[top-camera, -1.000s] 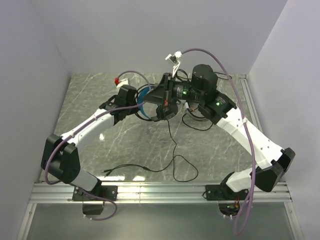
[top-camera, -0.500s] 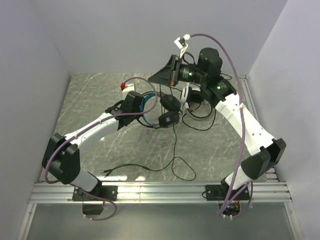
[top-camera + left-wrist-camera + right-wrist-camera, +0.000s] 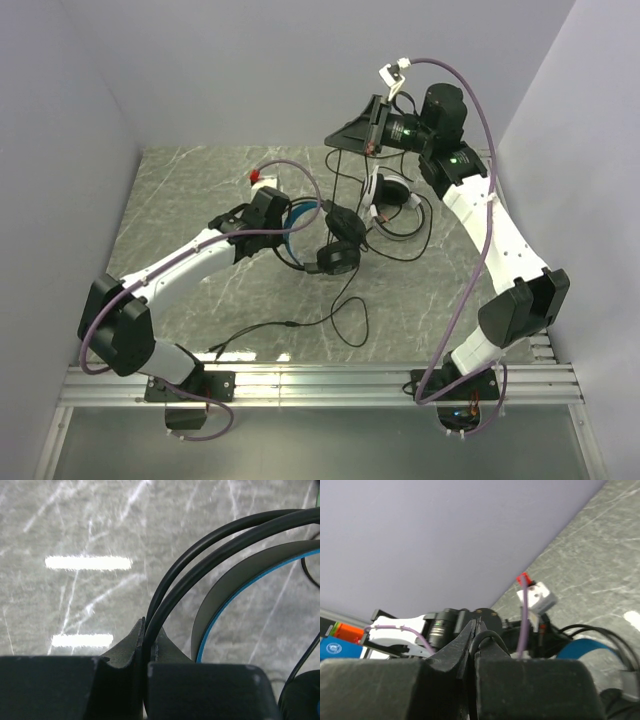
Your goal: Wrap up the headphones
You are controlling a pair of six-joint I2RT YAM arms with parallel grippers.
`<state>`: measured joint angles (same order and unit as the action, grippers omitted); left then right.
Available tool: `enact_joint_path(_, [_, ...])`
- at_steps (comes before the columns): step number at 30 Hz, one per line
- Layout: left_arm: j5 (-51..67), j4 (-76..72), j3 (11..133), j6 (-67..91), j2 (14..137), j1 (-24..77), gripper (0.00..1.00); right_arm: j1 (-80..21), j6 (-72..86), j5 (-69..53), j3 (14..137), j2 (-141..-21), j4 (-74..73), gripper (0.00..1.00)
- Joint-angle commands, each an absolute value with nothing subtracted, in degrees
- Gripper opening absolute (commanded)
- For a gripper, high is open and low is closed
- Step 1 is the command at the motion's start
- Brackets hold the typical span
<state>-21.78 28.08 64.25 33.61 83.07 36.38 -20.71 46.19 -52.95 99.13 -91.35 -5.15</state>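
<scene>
The left arm [image 3: 190,258] stretches low from its base at the near left corner toward the middle of the table [image 3: 180,190], forearm nearly level and wrist turned inward. The left gripper [image 3: 288,222] is pinched narrow on the two thin black rails [image 3: 200,550] that arch over the headband [image 3: 220,605] of the black headphones [image 3: 338,257]. This blue-edged headset sits at the table's middle with its ear cups on the right of the gripper. The right arm [image 3: 500,240] rises steeply from the near right corner, elbow bent, and its wrist is lifted high over the far edge and points left. The right gripper [image 3: 330,140] is closed tight on a loop of thin black cable [image 3: 345,325], which drops to the black headset, and a slack run of it curls over the table toward the near edge. The white headphones [image 3: 388,186] lie just right of the black pair, below the raised wrist.
</scene>
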Motion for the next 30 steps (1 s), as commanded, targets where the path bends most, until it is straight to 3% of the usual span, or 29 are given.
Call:
enact_joint_path(1, [-16.97,32.78,67.67,32.61,80.16,37.44,0.0,-18.37,46.23,-54.49,97.83,-90.27,-0.09,0.01])
enact_joint_path(13, [-10.65,44.38,71.54,27.43,73.74,37.62,0.0,-14.15,40.61,-54.06,91.32,-91.4,-2.28,0.01])
enact_joint_path(21, [6.64,44.39,73.74,24.62,70.4,37.09,0.0,-14.15,36.12,-53.35,82.1,-89.04,2.8,0.01])
enact_joint_path(30, [26.88,41.58,70.41,22.41,69.7,29.28,0.0,-12.75,43.94,-59.32,68.12,-84.82,23.63,0.0])
